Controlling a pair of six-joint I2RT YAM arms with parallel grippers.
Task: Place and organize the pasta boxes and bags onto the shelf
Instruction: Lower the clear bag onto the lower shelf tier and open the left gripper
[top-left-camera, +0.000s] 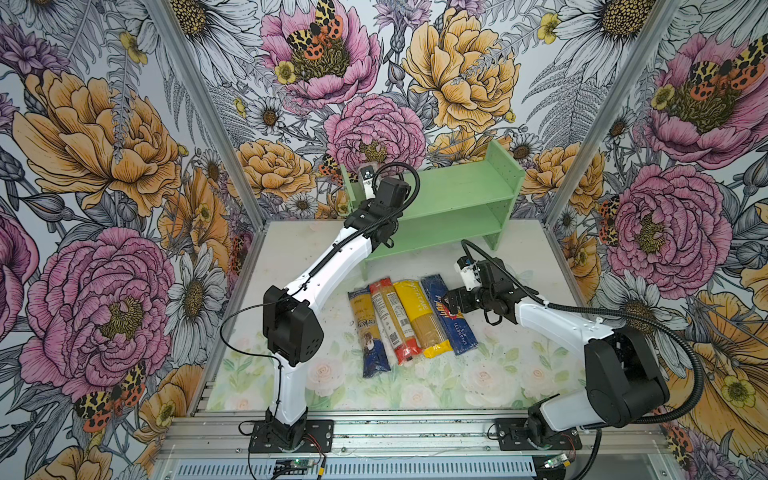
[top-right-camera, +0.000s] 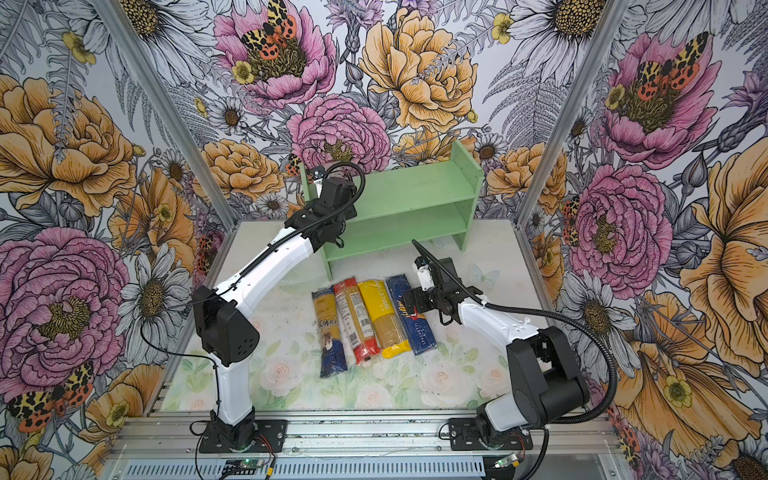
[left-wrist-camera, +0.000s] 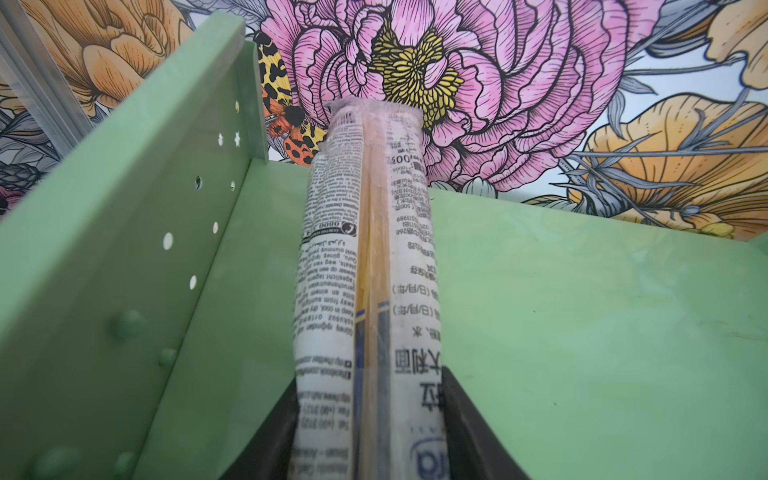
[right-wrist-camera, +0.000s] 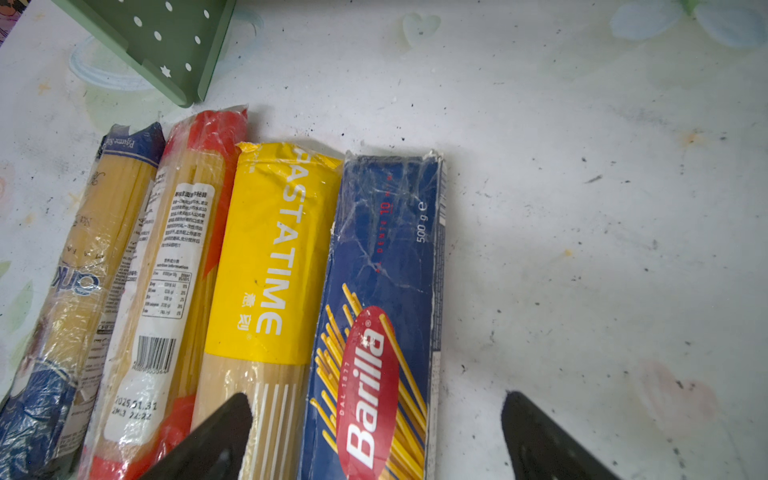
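2 robot arms are working at a small mint-green 2-tier shelf (top-left-camera: 457, 187), with 4 long spaghetti packs lying on the table (top-left-camera: 519, 353) in front of it.
The left gripper (left-wrist-camera: 369, 376) is reaching over the top tier beside a pegholed side panel, jaws half open and opening at both sides of a clear bag (left-wrist-camera: 365, 249) covered in black print, pale spaghetti showing through. The right gripper (right-wrist-camera: 374, 399) is hovering, jaws spread wide, over the creased dark blue Barilla box (top-left-camera: 451, 320), which is lying beside a yellow bag (top-left-camera: 417, 316), a red-ended bag (top-left-camera: 390, 320) and a blue-ended bag (top-left-camera: 368, 328).
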